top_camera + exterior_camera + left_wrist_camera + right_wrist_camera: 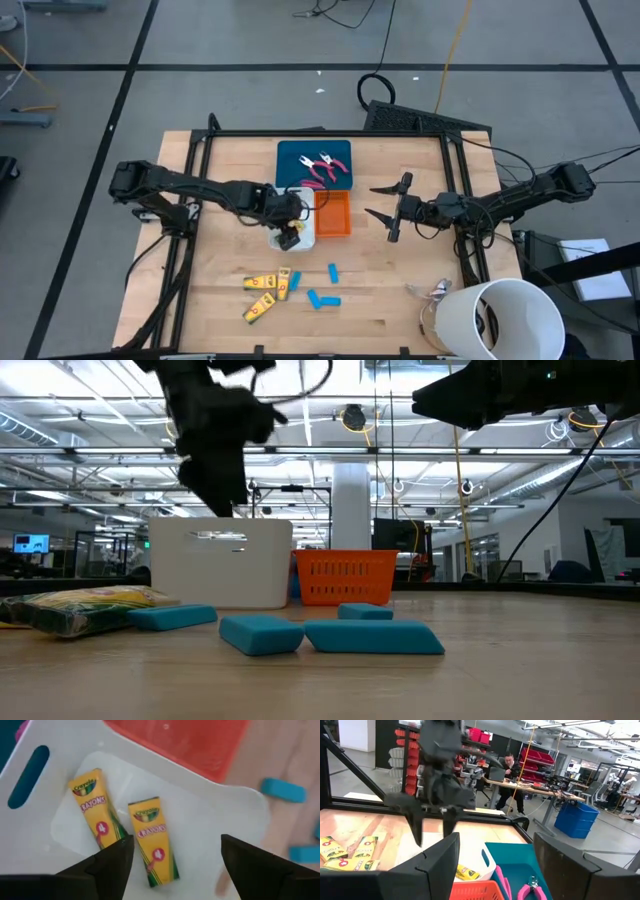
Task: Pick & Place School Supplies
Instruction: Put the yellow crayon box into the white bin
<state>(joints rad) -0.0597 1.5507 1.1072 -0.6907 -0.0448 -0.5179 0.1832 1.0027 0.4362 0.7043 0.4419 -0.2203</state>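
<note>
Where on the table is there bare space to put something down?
Bare wood lies left of the white tray, and right of the orange tray below the right end effector. It's crowded around the crayon boxes and blue pieces at the near edge.

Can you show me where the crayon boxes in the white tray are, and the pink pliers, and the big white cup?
crayon boxes [152, 837]: left wrist view, front of the nearer box in the white tray [220, 820].
pink pliers [324, 167]: high view, handles, in the teal tray [292, 158].
big white cup [515, 320]: high view, inner wall.
</note>
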